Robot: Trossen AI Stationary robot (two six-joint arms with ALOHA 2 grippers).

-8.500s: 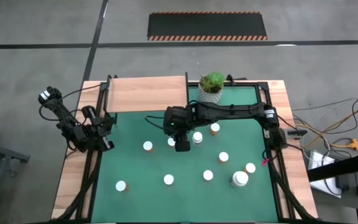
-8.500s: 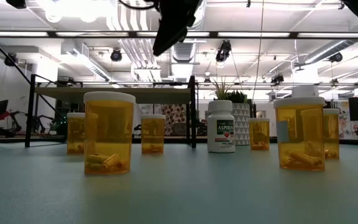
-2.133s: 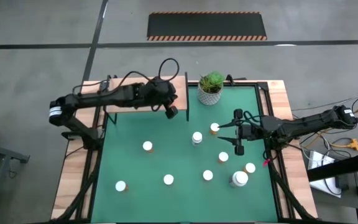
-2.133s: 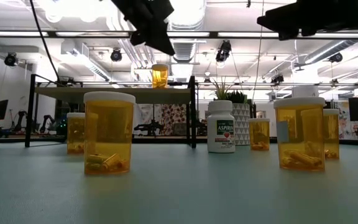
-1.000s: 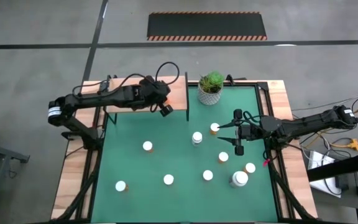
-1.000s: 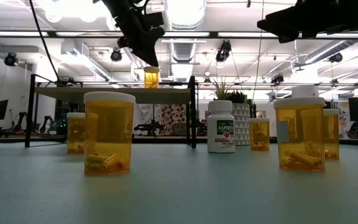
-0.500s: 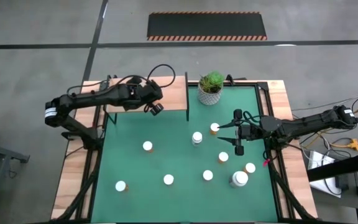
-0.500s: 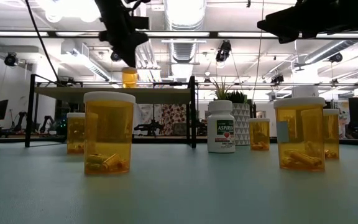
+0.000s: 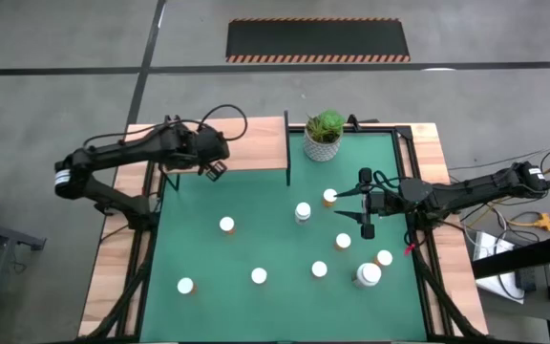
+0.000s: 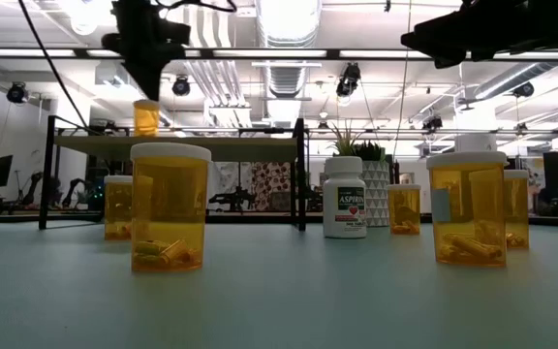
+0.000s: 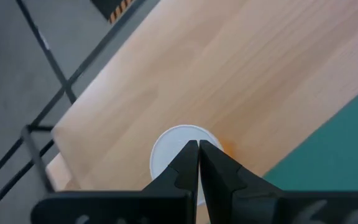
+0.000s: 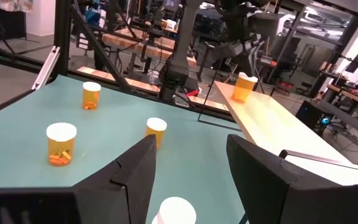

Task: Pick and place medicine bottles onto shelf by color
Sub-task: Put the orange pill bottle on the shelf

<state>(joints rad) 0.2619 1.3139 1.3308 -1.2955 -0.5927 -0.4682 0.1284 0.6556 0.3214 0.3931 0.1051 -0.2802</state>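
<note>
Left arm's clenched fingers (image 11: 199, 163) now farther left, above orange bottle (image 10: 146, 117) near shelf (image 9: 256, 143) front edge.

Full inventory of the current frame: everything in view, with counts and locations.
Bottles on mat: nine, white-capped, mostly orange, scattered over the left, the middle and the right.
Aspirin bottle: one of those nine, white, near the mat's middle.
Bottle on shelf: one, orange, white cap, near the shelf's left end.
Shelf: one, light wood on black posts, at the table's far left.
Plant: one, green in a white pot, right of the shelf.
Mat: one, green, covering the table.
Left gripper: shut, directly over the shelf bottle's cap.
Right gripper: open, above the mat's right side.
</note>
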